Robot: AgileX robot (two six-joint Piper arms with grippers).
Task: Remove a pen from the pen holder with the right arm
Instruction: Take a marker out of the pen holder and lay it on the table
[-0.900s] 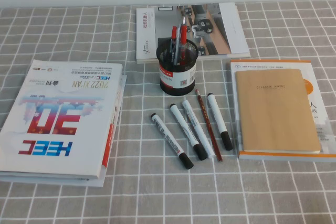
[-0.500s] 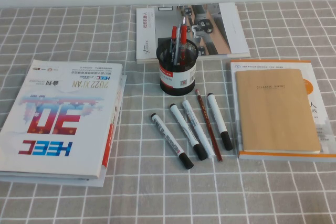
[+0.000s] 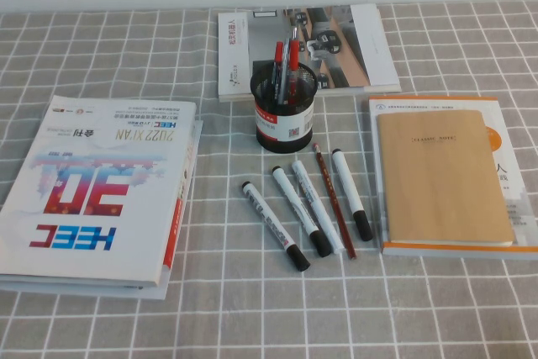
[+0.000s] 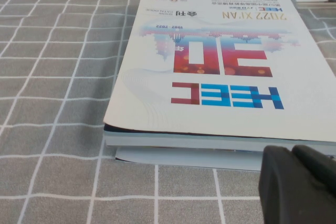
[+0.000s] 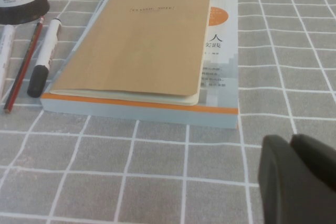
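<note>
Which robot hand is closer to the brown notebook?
Right. The right hand is just before the brown notebook; the left hand is by the HEEC magazine, much farther away.

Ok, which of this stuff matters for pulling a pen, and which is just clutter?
For the job: pen holder, pens standing in it, right end effector, shut, near the tan notebook.
Lying about: four markers, pencil, tan notebook on its book, HEEC magazines, brochure, left end effector beside those magazines.

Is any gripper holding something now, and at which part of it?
Nothing is held. The right gripper, shut and empty, hovers beside the brown notebook; the left gripper, also empty, sits near the HEEC magazine.
</note>
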